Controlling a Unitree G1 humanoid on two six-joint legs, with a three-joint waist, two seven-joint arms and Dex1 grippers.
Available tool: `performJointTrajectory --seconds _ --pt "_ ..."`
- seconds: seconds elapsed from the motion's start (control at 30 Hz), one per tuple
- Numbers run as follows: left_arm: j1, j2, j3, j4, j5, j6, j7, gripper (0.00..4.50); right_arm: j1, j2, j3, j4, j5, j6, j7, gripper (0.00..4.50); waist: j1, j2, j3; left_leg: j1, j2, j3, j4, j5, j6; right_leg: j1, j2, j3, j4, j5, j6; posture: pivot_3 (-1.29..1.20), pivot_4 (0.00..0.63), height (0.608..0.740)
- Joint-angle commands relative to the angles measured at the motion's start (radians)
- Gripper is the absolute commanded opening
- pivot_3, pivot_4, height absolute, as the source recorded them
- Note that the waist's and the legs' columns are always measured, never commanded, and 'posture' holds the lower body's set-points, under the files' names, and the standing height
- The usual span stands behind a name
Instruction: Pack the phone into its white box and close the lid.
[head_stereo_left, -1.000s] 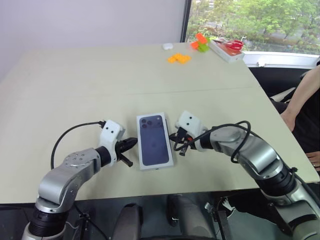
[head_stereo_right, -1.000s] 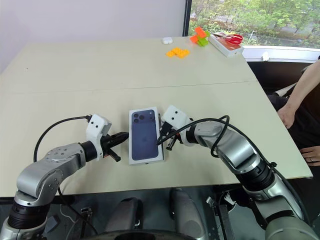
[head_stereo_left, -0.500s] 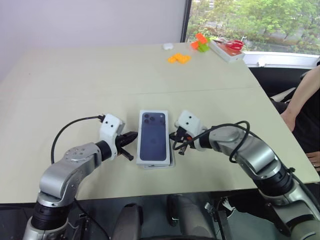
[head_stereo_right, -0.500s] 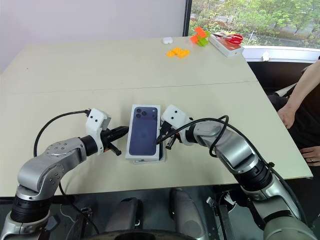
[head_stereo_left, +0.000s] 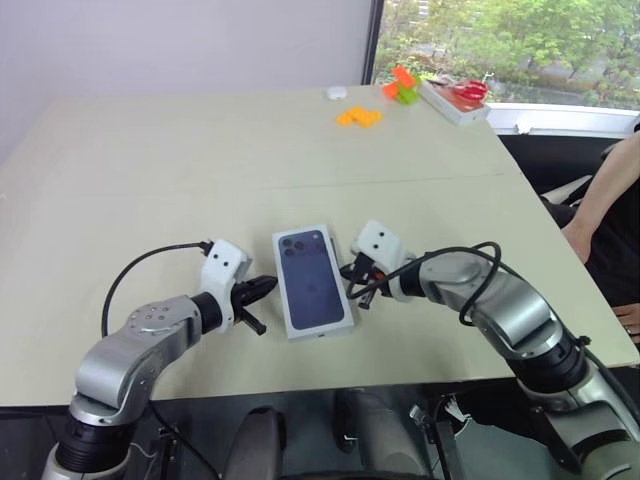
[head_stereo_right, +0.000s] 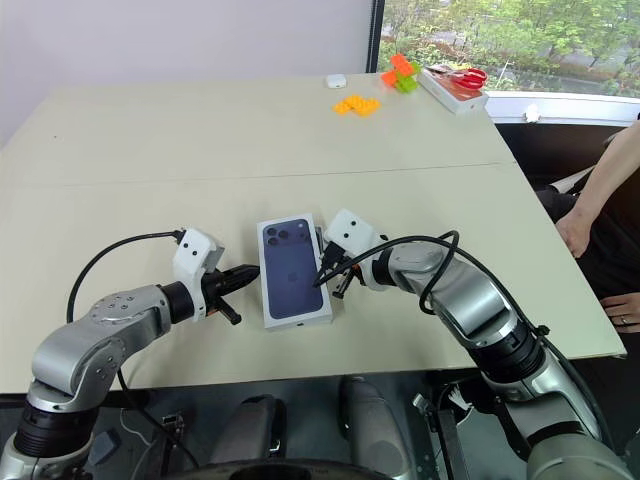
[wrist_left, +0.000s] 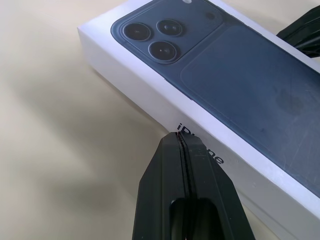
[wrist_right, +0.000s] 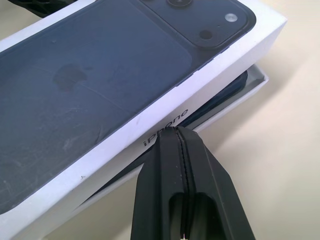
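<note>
The lid (wrist_right: 125, 95) carries the only readable lettering: grey print along its white side wall. In the right wrist view it reads "iPhone", partly covered by the closed right tool (wrist_right: 176, 131). In the left wrist view the opposite side wall shows "iP…ne", its middle letters hidden behind the closed left tool (wrist_left: 179, 136).

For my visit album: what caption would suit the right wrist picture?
Shut right gripper pressing the side of the white printed lid, askew over the white box with the dark phone inside.

bare table (head_stereo_left: 150, 180) all round, lid (head_stereo_left: 313, 281) hemmed between both end effectors
</note>
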Motion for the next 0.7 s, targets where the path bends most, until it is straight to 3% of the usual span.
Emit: performJointTrajectory --seconds 0.03,0.7 --pt "-0.004 -0.009 -0.021 -0.035 -0.010 -0.020 -0.015 0.03 0.000 0.010 -0.019 -0.048 0.011 -0.002 0.014 0.00 0.000 0.000 0.000 0.000 0.000 0.000 0.000 0.000 0.000 0.000 0.000 0.000 0.000 0.000 0.000 0.00 0.150 0.732" --pt "-0.031 -0.024 -0.038 0.015 0.033 -0.053 -0.012 0.03 0.014 0.010 -0.014 -0.063 0.005 0.003 0.016 0.00 0.000 0.000 0.000 0.000 0.000 0.000 0.000 0.000 0.000 0.000 0.000 0.000 0.000 0.000 0.000 0.00 0.150 0.732"
